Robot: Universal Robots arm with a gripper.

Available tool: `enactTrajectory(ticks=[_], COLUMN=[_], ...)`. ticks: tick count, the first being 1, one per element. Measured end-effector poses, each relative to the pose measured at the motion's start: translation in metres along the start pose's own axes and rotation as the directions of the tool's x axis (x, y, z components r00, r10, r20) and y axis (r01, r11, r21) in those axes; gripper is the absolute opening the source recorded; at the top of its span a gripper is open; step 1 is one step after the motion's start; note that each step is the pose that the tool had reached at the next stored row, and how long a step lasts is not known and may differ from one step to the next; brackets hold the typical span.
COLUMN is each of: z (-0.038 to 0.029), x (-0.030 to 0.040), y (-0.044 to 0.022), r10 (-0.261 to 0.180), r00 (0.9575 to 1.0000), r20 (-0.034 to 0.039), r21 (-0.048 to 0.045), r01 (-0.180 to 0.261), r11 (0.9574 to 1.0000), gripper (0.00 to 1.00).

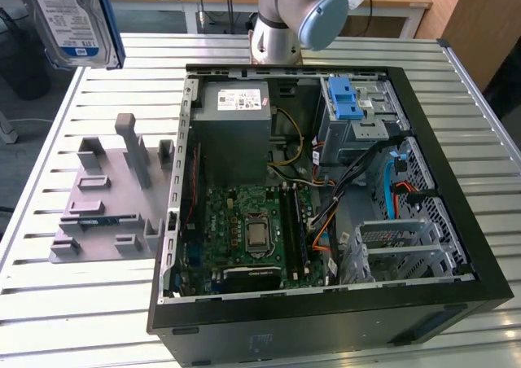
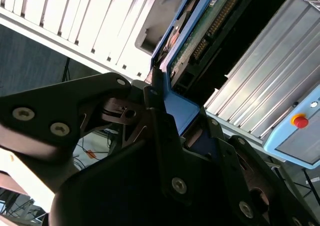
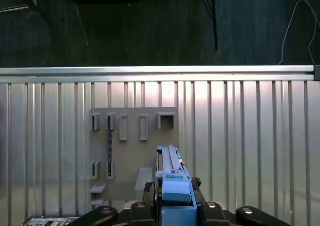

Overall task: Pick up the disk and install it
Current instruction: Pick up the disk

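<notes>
The disk (image 1: pixel 73 18), silver with a white-and-blue label and a blue rail, hangs high in the air at the exterior view's left, above the slatted table and left of the open computer case (image 1: pixel 326 319). In both wrist views my gripper (image 2: pixel 180 111) is shut on the disk's blue end bracket (image 2: pixel 182 108), with the green circuit-board side of the disk (image 2: pixel 210 31) running away from the fingers (image 2: pixel 155 93). In the first wrist view, the disk (image 3: pixel 172 168) stands edge-on above the gripper (image 3: pixel 172 191), over the grey holder plate.
A grey holder fixture (image 1: pixel 110 197) with upright slots lies on the table left of the case. Inside the case are the grey power-supply box (image 1: pixel 234 132), the motherboard (image 1: pixel 252 230) and the drive cage with a blue latch (image 1: pixel 352 107). The arm's base (image 1: pixel 285 18) stands behind the case.
</notes>
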State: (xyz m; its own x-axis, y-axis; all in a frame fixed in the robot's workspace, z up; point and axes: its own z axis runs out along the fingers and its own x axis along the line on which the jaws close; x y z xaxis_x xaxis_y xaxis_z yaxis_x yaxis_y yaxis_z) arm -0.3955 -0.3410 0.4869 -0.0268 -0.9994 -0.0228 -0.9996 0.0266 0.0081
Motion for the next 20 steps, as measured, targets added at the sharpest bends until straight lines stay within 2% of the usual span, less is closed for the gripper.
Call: enactTrajectory(ticks=[6,14,20], z=[-0.0003,-0.0016,-0.0127], x=[0.0076,0.0130,0.0127], y=[-0.0055,-0.0182,-0.0190], r10=[0.000,0.000,0.000], r00=[1.0000,1.0000,1.0000], r20=[0.0000,-0.0002,-0.0002], r21=[-0.0017,-0.0071,-0.0083], r01=[0.000,0.000,0.000], r11=[1.0000,1.0000,1.0000], gripper=[0.36,0.36,0.36])
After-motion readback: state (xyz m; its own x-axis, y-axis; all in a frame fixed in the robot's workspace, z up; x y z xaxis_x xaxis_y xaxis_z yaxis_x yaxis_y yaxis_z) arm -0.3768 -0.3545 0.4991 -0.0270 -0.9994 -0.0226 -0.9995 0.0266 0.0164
